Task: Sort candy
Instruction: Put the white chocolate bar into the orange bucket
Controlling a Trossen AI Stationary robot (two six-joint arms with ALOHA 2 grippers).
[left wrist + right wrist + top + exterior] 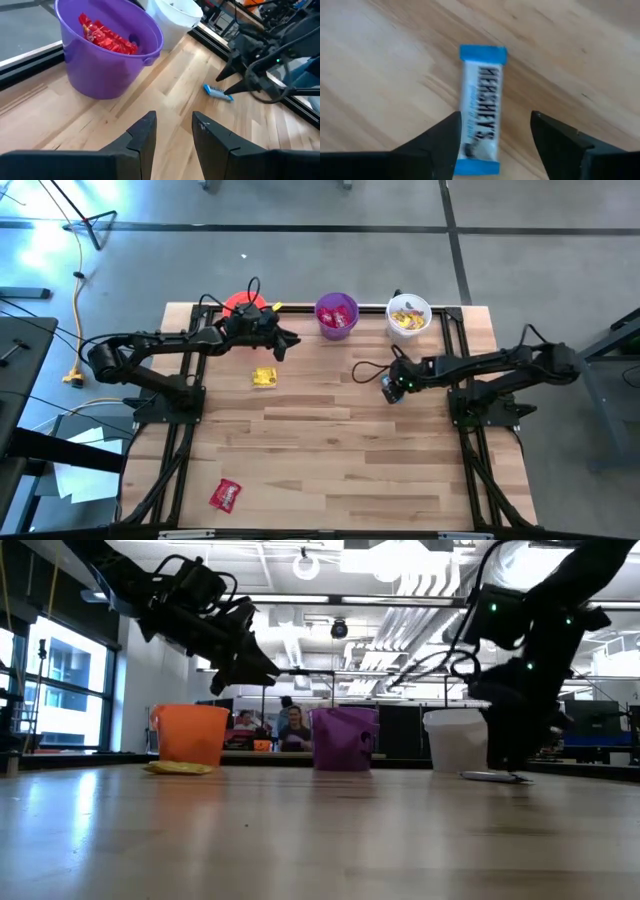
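A slim blue-and-white candy bar (pixel 482 107) lies flat on the wooden table. My right gripper (pixel 495 119) is open and low over it, one finger on each side, touching nothing; the high view shows this gripper (pixel 390 388) right of the table's middle. My left gripper (pixel 172 130) is open and raised in the air near the purple cup (pixel 107 50), which holds red packets (pixel 107 37). A yellow packet (pixel 263 377) lies flat below the left gripper (pixel 285 340). A red packet (pixel 226 495) lies near the table's near left corner.
Three cups stand in a row along the far edge: orange-red (pixel 245 304), purple (pixel 336 316), and white (pixel 408 315) holding yellow packets. Black frame rails (pixel 185 380) run along both table sides. People sit in the room beyond the table (pixel 290 728).
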